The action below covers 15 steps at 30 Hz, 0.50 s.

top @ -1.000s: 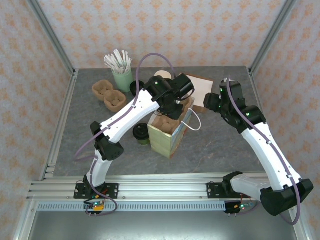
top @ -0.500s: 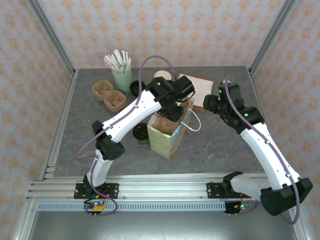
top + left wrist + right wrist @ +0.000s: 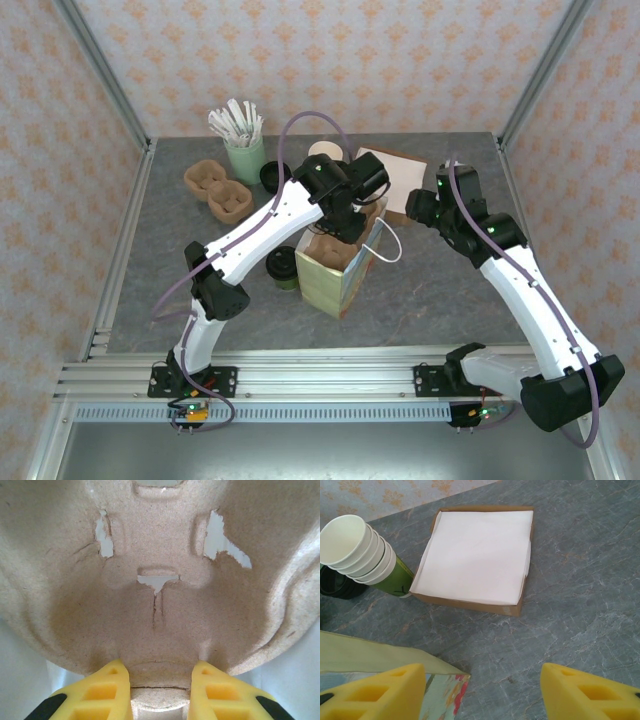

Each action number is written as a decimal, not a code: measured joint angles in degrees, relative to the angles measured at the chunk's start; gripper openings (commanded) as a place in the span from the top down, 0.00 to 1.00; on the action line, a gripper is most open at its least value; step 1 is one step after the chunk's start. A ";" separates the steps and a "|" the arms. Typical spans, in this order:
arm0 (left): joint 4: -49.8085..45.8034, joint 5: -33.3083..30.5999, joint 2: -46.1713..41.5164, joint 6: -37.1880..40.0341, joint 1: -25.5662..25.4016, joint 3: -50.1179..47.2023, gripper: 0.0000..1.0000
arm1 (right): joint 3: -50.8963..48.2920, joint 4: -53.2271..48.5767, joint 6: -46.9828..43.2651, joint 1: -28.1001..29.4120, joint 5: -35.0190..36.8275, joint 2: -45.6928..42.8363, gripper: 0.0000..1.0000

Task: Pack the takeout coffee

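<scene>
Left gripper (image 3: 161, 681) clamps the tray (image 3: 160, 605) in the bag (image 3: 330, 282).
Right gripper (image 3: 481, 682) hangs open beside the bag; coffee (image 3: 282, 266) stands outside.

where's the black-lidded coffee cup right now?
Top view: the small paper cup with green lower band and round black plastic lid stands on the grey table, left of centre, close beside the pale green paper bag, on its left side.
</scene>
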 measured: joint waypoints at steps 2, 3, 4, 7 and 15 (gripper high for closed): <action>0.00 0.00 0.00 -0.24 -0.04 0.00 0.77 | -0.02 0.00 0.00 0.00 -0.02 0.02 0.37; -0.02 0.00 0.00 -0.35 -0.04 0.04 0.77 | -0.02 0.02 0.00 0.00 -0.02 0.02 0.37; -0.02 0.00 -0.02 -0.42 -0.04 0.07 0.77 | -0.02 0.02 0.00 0.00 -0.02 0.02 0.37; -0.04 0.15 -0.09 -0.66 -0.04 0.07 0.77 | -0.20 0.17 0.00 0.00 -0.02 0.07 0.37; -0.85 0.20 -0.13 -1.46 -0.15 0.50 0.77 | -0.66 0.44 0.00 0.00 -0.20 0.13 0.37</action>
